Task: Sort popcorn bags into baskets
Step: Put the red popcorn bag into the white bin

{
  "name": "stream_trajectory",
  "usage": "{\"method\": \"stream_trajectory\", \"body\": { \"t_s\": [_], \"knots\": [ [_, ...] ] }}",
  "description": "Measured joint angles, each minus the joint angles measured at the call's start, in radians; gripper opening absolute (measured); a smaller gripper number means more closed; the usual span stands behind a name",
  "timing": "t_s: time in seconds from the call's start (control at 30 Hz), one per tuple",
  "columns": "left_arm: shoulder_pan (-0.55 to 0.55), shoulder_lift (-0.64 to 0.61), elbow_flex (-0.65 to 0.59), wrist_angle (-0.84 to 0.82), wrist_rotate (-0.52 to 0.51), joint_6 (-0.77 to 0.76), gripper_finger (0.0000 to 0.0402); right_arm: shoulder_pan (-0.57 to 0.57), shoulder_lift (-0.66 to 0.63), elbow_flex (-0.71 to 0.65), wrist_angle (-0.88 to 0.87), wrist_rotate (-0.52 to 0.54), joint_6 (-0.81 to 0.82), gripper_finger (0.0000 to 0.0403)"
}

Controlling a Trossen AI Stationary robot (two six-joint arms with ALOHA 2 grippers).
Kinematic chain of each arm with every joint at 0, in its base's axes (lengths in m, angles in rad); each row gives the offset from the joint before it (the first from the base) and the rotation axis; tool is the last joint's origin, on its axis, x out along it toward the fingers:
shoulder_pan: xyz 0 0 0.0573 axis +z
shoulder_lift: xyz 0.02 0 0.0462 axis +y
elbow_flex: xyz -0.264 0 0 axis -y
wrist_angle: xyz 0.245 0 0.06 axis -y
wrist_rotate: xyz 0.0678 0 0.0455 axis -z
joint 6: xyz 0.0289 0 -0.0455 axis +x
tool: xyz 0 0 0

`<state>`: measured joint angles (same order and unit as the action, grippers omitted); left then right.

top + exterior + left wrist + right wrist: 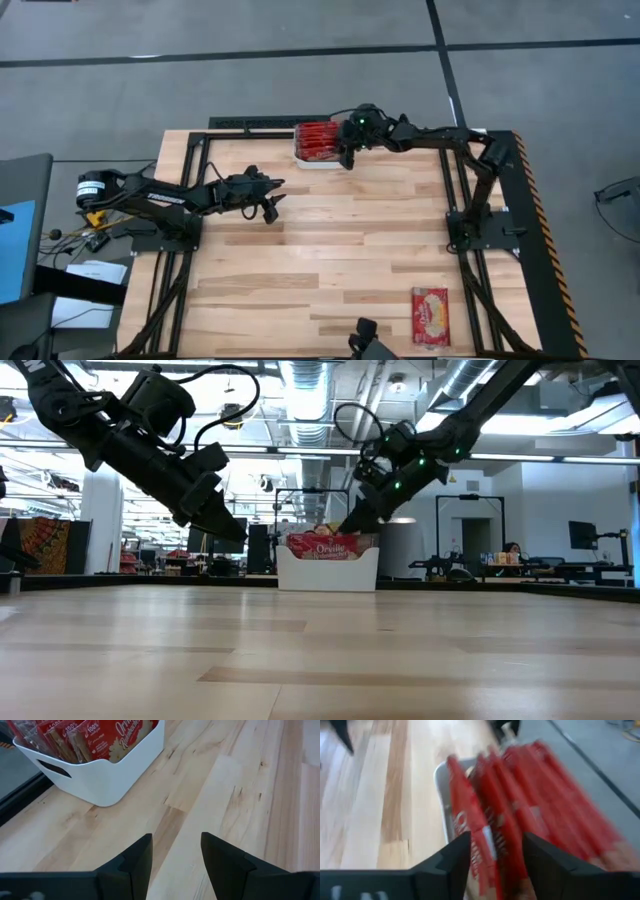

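The white basket [315, 165] stands at the table's far edge, with several red popcorn bags [318, 142] upright on edge inside it. My right gripper [347, 158] hangs over the basket's right end, open, slanting down, and the upper edges of the bags [485, 840] show between its fingers. One more popcorn bag [431, 316] lies flat near the table's near right corner, picture side up. My left gripper [277, 200] hovers open above bare wood left of centre, pointing toward the basket [115, 780], with nothing between its fingers. My right gripper stands with its open fingers [455, 857] on either side of a bag's upper edge [481, 845] in the basket, coming from above and from the table's right. The view is blurred, and I cannot tell whether a finger touches the bag.
A black frame runs round the wooden table [330, 250]. A small camera [365, 335] sits at the middle of the near edge. Bare wood lies between the basket and the loose bag. Beyond the table the low view shows a workshop room.
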<state>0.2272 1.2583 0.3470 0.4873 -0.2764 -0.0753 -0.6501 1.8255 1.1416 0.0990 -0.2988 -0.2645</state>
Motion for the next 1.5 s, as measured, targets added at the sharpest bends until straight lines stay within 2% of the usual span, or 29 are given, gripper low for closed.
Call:
{"method": "stream_trajectory", "body": {
  "t_s": [0.17, 0.4, 0.63, 0.7, 0.87, 1.1, 1.17, 1.23, 1.4, 1.5],
  "knots": [
    [0.0, 0.0, 0.0, -0.001, 0.0, -0.001, 0.0159, 0.004, -0.122, 0.0, -0.106, 0.039, 0.029, 0.0213],
    [0.0, 0.0, 0.0, -0.006, 0.0, -0.02, 0.0159, 0.07, -0.307, -0.013, -0.433, 0.041, 0.061, 0.017],
    [0.0, 0.0, 0.0, 0.012, 0.0, -0.017, 0.0159, 0.197, -0.491, -0.226, -0.454, 0.087, 0.189, 0.012],
    [0.0, 0.001, -0.001, 0.027, 0.0, -0.01, 0.0159, 0.248, -0.544, -0.285, -0.46, 0.152, 0.233, 0.0109],
    [0.0, 0.001, -0.001, 0.102, 0.0, 0.086, 0.0159, 0.412, -0.66, -0.374, -0.475, 0.402, 0.339, 0.0092],
    [0.0, 0.001, -0.001, 0.212, 0.0, 0.17, 0.0159, 0.677, -0.741, -0.381, -0.687, 0.612, 0.602, 0.0075],
    [0.0, 0.001, -0.001, 0.224, 0.0, 0.171, 0.0159, 0.749, -0.743, -0.381, -0.757, 0.644, 0.689, 0.0071],
    [0.0, 0.001, -0.001, 0.226, 0.0, 0.169, 0.0159, 0.814, -0.742, -0.381, -0.828, 0.638, 0.788, 0.0069],
    [0.002, 0.001, -0.001, 0.234, -0.003, 0.166, 0.0159, 0.969, -0.723, -0.381, -0.944, 0.468, 1.0, 0.0067],
    [0.003, 0.001, -0.001, 0.252, -0.02, 0.167, 0.0159, 1.057, -0.724, -0.381, -0.966, 0.429, 1.119, 0.0067]
  ]
}}
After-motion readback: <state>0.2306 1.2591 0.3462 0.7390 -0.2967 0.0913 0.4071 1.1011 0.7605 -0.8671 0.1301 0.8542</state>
